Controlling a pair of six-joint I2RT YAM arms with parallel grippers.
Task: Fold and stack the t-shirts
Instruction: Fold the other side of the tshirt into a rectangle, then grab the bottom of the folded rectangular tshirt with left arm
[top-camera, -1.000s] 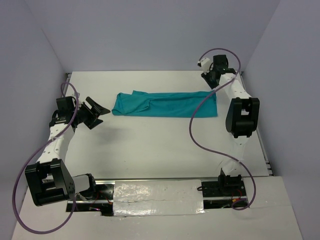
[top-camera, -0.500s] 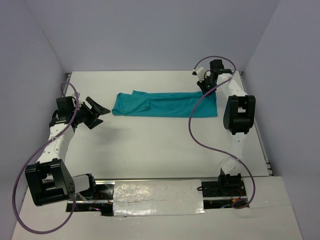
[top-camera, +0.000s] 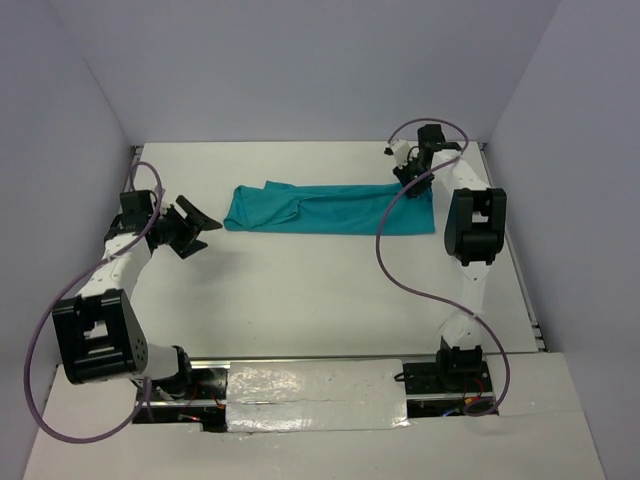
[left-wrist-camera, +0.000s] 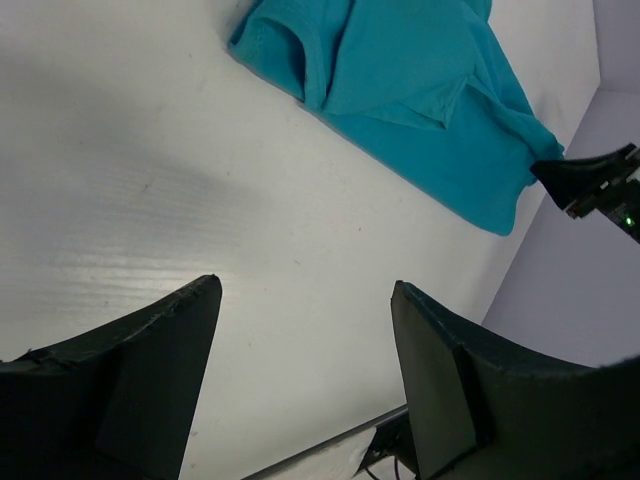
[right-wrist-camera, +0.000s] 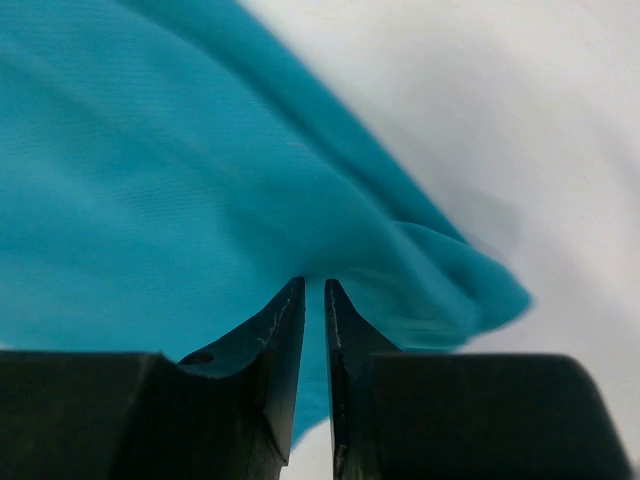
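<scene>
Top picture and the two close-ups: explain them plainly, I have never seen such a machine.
The machine is two robot arms bolted to the near edge of a white table. The top picture looks down from above and behind them. Each close-up comes from a camera on one wrist, so its own two dark fingers show. A teal t-shirt lies folded into a long strip on the table. The left hand is open, off the cloth, holding nothing. The right hand is shut on the shirt's right end.
</scene>
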